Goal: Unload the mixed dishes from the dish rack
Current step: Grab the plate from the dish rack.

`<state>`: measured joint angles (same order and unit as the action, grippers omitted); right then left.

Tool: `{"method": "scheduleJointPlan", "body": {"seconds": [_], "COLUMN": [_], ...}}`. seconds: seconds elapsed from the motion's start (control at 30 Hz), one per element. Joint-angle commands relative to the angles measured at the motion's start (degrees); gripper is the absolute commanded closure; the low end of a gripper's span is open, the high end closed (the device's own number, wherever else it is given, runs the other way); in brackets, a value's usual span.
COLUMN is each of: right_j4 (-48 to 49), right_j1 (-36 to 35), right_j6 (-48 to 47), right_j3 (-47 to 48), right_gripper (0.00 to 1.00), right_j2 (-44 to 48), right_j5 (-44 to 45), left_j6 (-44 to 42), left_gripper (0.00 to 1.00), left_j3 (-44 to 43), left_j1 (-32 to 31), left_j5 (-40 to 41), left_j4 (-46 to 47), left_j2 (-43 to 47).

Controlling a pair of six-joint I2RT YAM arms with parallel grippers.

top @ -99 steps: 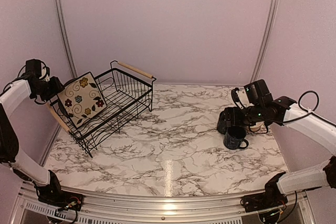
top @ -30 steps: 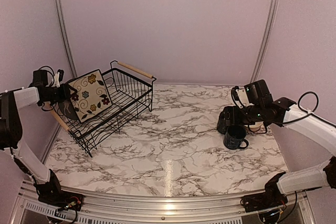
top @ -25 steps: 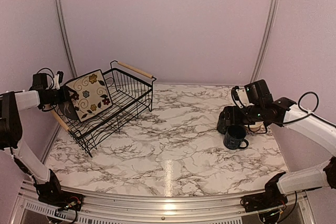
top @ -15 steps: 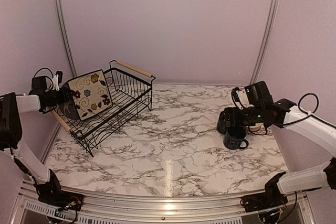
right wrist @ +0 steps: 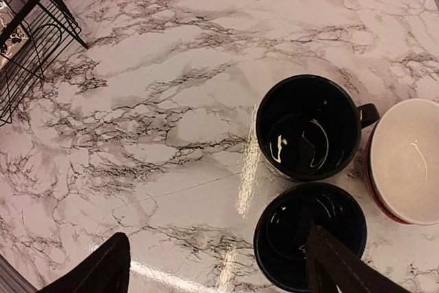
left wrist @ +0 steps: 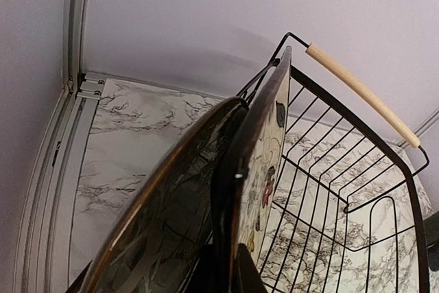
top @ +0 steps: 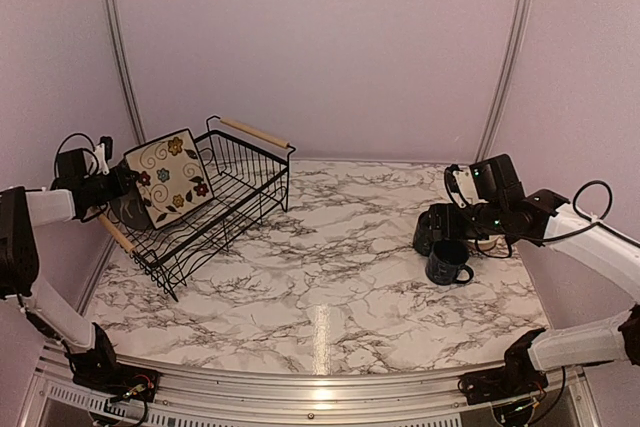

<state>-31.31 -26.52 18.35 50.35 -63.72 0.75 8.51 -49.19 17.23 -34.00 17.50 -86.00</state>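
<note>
Two hands: the left hand (top: 113, 187) is at 9 o'clock of the white-and-grey marbled worktop (top: 330, 277), the right hand (top: 437, 230) at 3 o'clock.
Left hand, grip: clenched, fingers almost together on the 9 o'clock edge of the square cream plate with coloured flowers (top: 170, 175).
Right hand, grip: released, fingers spread wide, grasping nothing. In the wrist view one finger (right wrist: 333, 265) overlaps the nearer mug's rim; whether it touches cannot be told.
Plates, count: two, both standing on edge. The square one tilts with its flowered face toward 4 o'clock. The round glossy grey-brown plate (left wrist: 164, 217) stands just behind it on the hand's side, face to back and very close; whether they touch I cannot tell.
Rack, count: one rectangular black wire dish rack (top: 243, 179), at 10 o'clock of the worktop, with both plates at its 9 o'clock end.
Handles, count: two light wooden rod handles, one on the far end (top: 257, 131), one on the near-left end (top: 115, 232).
Mugs, count: two dark blue-green mugs, upright with mouths up, on the worktop at 3 o'clock, well apart from the rack. One (right wrist: 309, 128) sits at 12 o'clock of the other (right wrist: 302, 228), just beside it.
Bowls, count: one round bowl, cream inside and red outside (right wrist: 410, 159), at 3 o'clock of the upper mug, just beside its handle.
</note>
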Motion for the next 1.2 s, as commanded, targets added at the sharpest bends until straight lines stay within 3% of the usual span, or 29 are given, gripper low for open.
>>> {"method": "scheduleJointPlan", "body": {"seconds": [0.0,0.83,1.17], "right_j4": [0.56,-0.02,2.37], "right_j1": [-0.55,-1.25,-1.41], "right_j6": [0.01,0.33,0.55], "right_j3": [1.02,3.69,5.51], "right_gripper": [0.15,0.15,0.14], "right_j2": [0.71,-0.70,-1.85], "right_j5": [0.96,0.83,-3.21], "left_j6": [9.70,45.83,62.32], "left_gripper": [1.00,1.00,1.00], "left_j3": [-0.98,-10.20,-10.36], "left_j1": [-0.96,-1.45,-3.21], "left_j5": [-2.53,1.16,-5.55], "left_j4": [7.49,6.11,16.84], "left_j2": [6.22,11.38,14.29]}}
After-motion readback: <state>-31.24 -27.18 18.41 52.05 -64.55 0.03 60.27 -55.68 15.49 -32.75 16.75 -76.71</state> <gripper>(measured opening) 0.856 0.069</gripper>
